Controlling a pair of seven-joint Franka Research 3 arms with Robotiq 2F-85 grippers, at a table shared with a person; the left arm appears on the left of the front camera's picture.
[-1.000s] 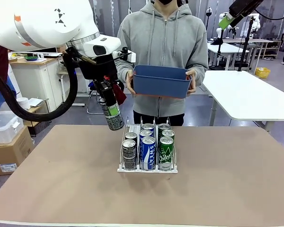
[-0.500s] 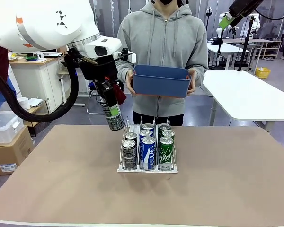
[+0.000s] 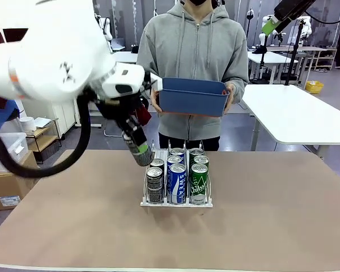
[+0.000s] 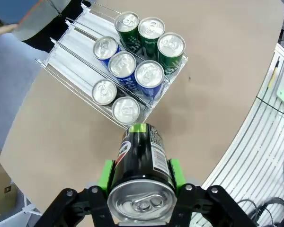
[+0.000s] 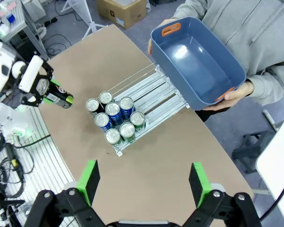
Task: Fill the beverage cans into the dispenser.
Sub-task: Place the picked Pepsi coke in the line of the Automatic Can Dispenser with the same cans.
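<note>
My left gripper (image 3: 134, 136) is shut on a dark beverage can (image 3: 142, 153) with a green band, held tilted above and off the front end of the dispenser's left lane. In the left wrist view the green pads (image 4: 105, 173) clamp this can (image 4: 142, 153), silver top toward the camera. The clear dispenser (image 3: 175, 204) stands mid-table with several cans: dark grey (image 3: 154, 182) left, blue (image 3: 177, 180) middle, green (image 3: 199, 180) right. The dispenser's (image 4: 73, 56) rear lane ends are bare. High above the table, my right gripper (image 5: 144, 182) is open and holds nothing.
A person at the far side holds a blue tub (image 3: 192, 97) with both hands above the table's far edge; the tub (image 5: 196, 66) looks empty from above. The brown table (image 3: 272, 221) has free room on both sides of the dispenser. A white table stands at the back right.
The left arm has swung down and to the right, tilting the dark can and bringing it closer to the front end of the left lane. The person and tub have not moved.
</note>
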